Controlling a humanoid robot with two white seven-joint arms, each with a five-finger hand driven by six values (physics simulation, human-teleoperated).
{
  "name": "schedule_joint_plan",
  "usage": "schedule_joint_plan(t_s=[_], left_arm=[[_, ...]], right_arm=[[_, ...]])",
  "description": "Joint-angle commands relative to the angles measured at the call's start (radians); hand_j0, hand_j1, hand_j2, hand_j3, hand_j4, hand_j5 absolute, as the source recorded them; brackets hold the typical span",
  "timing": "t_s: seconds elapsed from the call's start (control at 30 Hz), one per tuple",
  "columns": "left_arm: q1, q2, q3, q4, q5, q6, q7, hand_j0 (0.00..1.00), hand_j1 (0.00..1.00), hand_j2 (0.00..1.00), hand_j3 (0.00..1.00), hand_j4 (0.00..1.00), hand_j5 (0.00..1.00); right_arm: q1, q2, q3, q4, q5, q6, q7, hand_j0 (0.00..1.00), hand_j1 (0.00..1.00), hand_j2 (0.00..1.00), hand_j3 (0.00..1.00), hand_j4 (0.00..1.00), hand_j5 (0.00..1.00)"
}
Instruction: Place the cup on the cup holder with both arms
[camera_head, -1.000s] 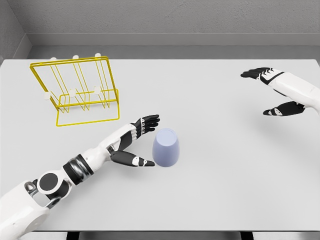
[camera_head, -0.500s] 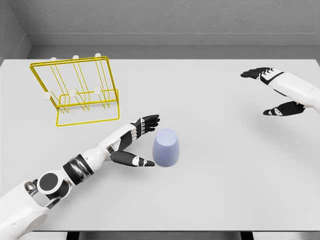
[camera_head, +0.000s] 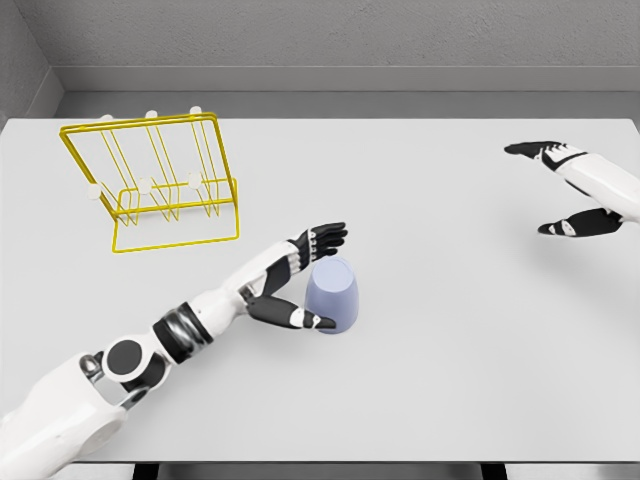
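Left robot hand (camera_head: 305, 280) now closer around cup (camera_head: 332, 295)

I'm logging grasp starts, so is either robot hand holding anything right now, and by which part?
Nothing is held yet. The left robot hand brackets the cup, fingers open; the right robot hand is open, far away.
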Motion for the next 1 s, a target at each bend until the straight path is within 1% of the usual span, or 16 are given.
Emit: schedule_joint_plan(t_s=[0.0,0.5,0.53,0.8,0.97], left_arm=[[0.0,-0.005,-0.002,0.003,0.002,-0.002,0.001,1.0,1.0,1.0,1.0,1.0,1.0],[0.003,-0.014,-0.005,0.003,0.002,0.029,0.001,1.0,1.0,1.0,1.0,1.0,1.0],[0.003,-0.013,-0.002,0.006,0.007,0.053,0.001,1.0,1.0,1.0,1.0,1.0,1.0],[0.005,-0.016,-0.003,0.032,0.006,0.057,0.001,1.0,1.0,1.0,1.0,1.0,1.0],[0.005,-0.042,-0.005,0.064,0.004,0.057,0.001,1.0,1.0,1.0,1.0,1.0,1.0]], right_arm=[[0.0,0.003,-0.005,0.003,-0.007,0.002,-0.001,1.0,1.0,1.0,1.0,1.0,1.0],[0.0,0.004,-0.004,-0.006,-0.009,0.002,-0.001,1.0,1.0,1.0,1.0,1.0,1.0],[0.0,0.004,-0.004,-0.003,-0.007,0.002,0.001,1.0,1.0,1.0,1.0,1.0,1.0],[0.0,0.006,-0.002,-0.006,-0.009,0.002,-0.001,1.0,1.0,1.0,1.0,1.0,1.0],[0.0,0.006,-0.002,-0.006,-0.009,0.002,-0.001,1.0,1.0,1.0,1.0,1.0,1.0]])
